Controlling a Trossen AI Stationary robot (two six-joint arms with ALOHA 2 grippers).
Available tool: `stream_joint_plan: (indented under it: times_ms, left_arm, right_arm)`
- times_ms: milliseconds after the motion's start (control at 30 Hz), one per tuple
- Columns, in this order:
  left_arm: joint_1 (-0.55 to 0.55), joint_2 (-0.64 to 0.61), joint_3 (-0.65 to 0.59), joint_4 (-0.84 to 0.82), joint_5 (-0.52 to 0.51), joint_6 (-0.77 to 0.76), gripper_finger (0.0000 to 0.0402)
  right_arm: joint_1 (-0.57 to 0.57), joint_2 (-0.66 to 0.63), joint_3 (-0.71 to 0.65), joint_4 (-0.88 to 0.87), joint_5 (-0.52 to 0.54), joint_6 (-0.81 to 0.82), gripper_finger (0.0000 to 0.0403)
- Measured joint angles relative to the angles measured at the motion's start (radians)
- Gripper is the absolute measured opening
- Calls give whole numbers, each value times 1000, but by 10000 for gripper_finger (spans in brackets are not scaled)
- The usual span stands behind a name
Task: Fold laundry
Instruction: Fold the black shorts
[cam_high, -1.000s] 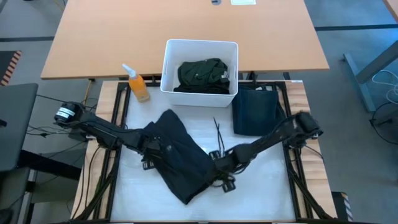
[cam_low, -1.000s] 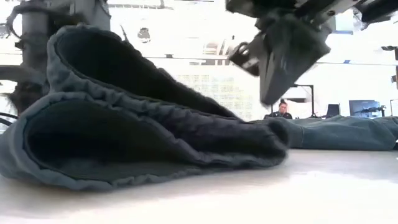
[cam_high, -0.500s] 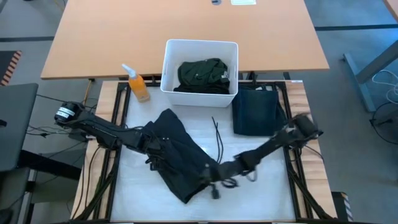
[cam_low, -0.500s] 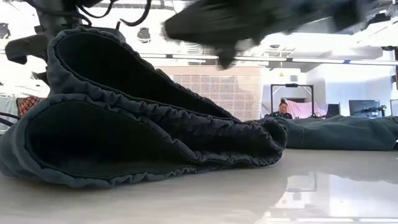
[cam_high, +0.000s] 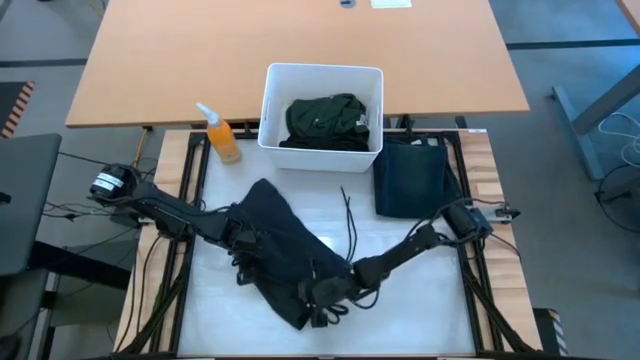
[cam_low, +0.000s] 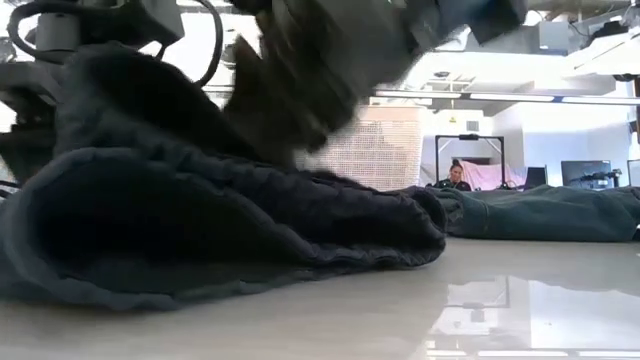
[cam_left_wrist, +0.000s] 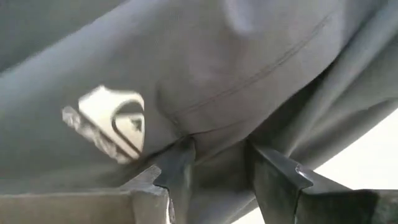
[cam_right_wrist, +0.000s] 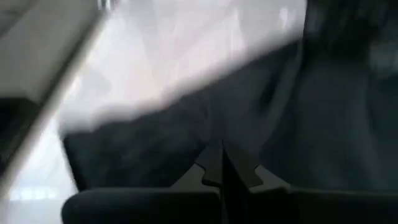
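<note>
A black garment (cam_high: 285, 245) with a white logo (cam_left_wrist: 112, 124) lies bunched in the middle of the table, and it fills the left of the low view (cam_low: 200, 220). My left gripper (cam_high: 243, 252) sits at its left side, shut on a fold of the cloth (cam_left_wrist: 217, 162). My right gripper (cam_high: 320, 296) is shut, and it comes down slanting onto the garment's near right part. It shows blurred above the cloth in the low view (cam_low: 300, 90). My left gripper pinches a raised fold of the black cloth (cam_left_wrist: 214, 140) between its two fingers, close to the white logo. It comes steeply from above. The garment's remainder lies on the table. My right gripper presses its shut fingertips (cam_right_wrist: 211, 165) on the garment's top layer (cam_right_wrist: 261, 118), slanting down from the table's right. The cloth under them lies flattened on the layers below.
A white bin (cam_high: 270, 110) holding a dark green shirt (cam_high: 325, 118) stands at the far edge, with an orange spray bottle (cam_high: 222, 138) to its left. Folded navy trousers (cam_high: 410, 178) lie at the far right. A thin black cord (cam_high: 350, 215) lies beside the garment.
My right gripper, still shut, has swung from beside the garment toward the table's left and near edge, tipping and sinking onto the cloth. The garment's raised upper fold, which gaped open, has been pushed down flatter.
</note>
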Motion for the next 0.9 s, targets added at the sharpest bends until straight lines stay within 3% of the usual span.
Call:
stream_joint_plan:
  times_ms: [267, 467, 533, 667, 733, 833, 900]
  left_arm:
    - [-9, -15, -10, -79, 124, -39, 137]
    - [-9, -103, -12, -78, 381, -53, 137]
    - [-11, -155, -5, -69, 414, -43, 137]
    - [-9, -313, 1, -66, 294, 27, 137]
    - [-7, -404, 1, -67, 147, 91, 137]
    - [-1, -507, -13, -70, -176, 120, 136]
    - [30, -531, -43, -85, -232, 127, 130]
  right_arm:
    - [-3, 3, 0, -225, -84, 30, 19]
    - [-32, -86, -4, -434, -112, -35, 19]
    - [-46, -121, -24, -448, -119, -42, 19]
    - [-55, -210, -100, -449, -136, -49, 19]
    - [-48, -269, -152, -441, -136, -35, 19]
    - [-44, -364, -242, -343, -102, 26, 19]
    - [-46, -401, -297, -182, -91, 50, 19]
